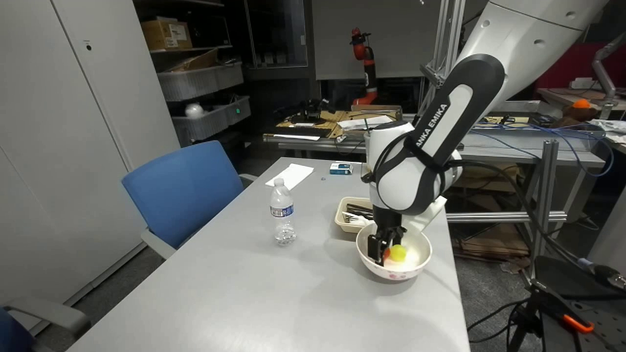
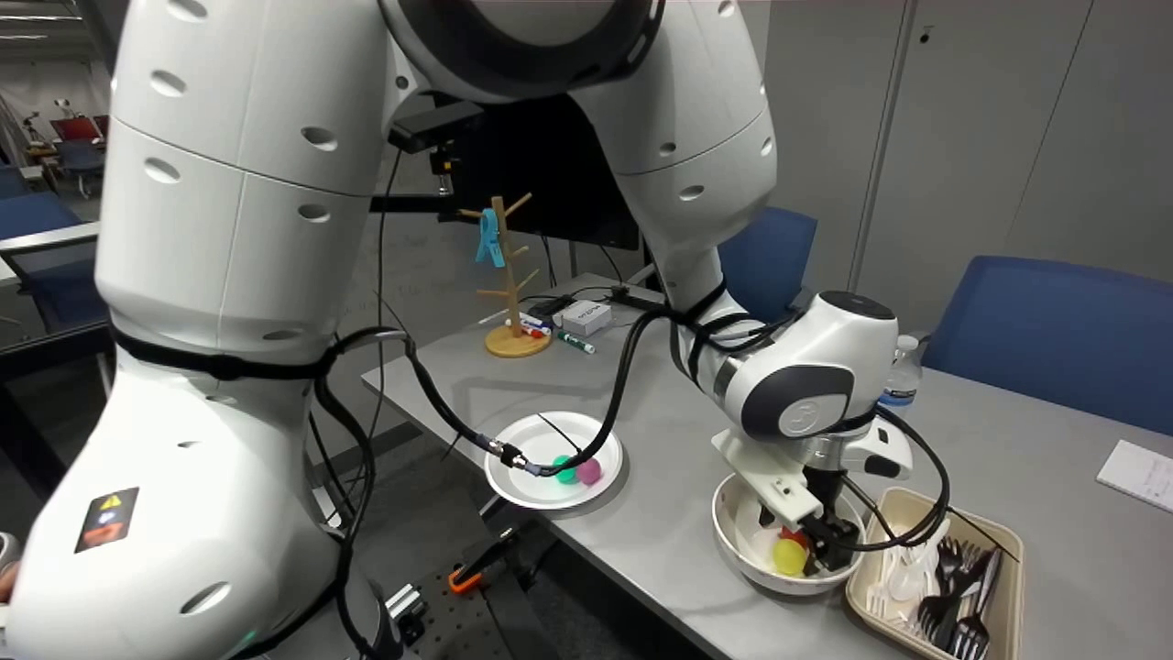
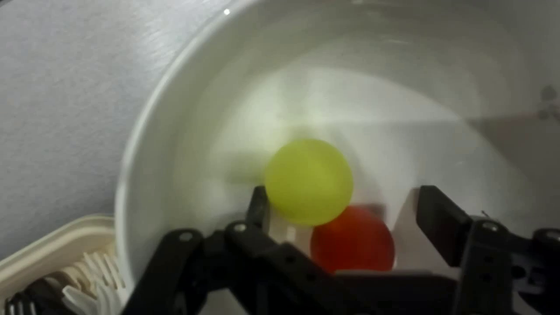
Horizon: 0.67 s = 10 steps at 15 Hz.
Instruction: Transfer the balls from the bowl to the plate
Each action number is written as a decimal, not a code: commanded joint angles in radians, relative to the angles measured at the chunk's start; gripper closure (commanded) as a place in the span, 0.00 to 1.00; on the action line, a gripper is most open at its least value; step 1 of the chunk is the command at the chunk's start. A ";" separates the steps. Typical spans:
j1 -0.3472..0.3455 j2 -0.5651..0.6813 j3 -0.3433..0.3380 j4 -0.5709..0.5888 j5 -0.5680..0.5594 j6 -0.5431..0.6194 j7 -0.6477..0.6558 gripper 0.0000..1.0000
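Observation:
The white bowl (image 1: 423,261) stands on the table and shows in all views. In it a yellow ball (image 3: 309,182) touches or overlaps a red ball (image 3: 352,240); both also show in an exterior view (image 2: 789,556). My gripper (image 3: 344,214) is open, pointing down inside the bowl. The red ball lies between its fingers, partly hidden by the gripper's body. The yellow ball is ahead of it, close to the left fingertip. The white plate (image 2: 513,445) holds a green ball (image 2: 563,468) and a pink ball (image 2: 588,471). The plate is out of view elsewhere.
A beige tray of plastic cutlery (image 2: 1006,587) stands close beside the bowl. A clear water bottle (image 1: 282,215) stands on the table. A wooden stand (image 2: 503,266), markers (image 2: 575,343) and a white box (image 2: 583,317) are beyond the plate. The arm's cable hangs over the plate.

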 commanded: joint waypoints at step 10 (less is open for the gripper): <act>-0.013 -0.011 0.017 -0.013 0.017 0.024 -0.004 0.84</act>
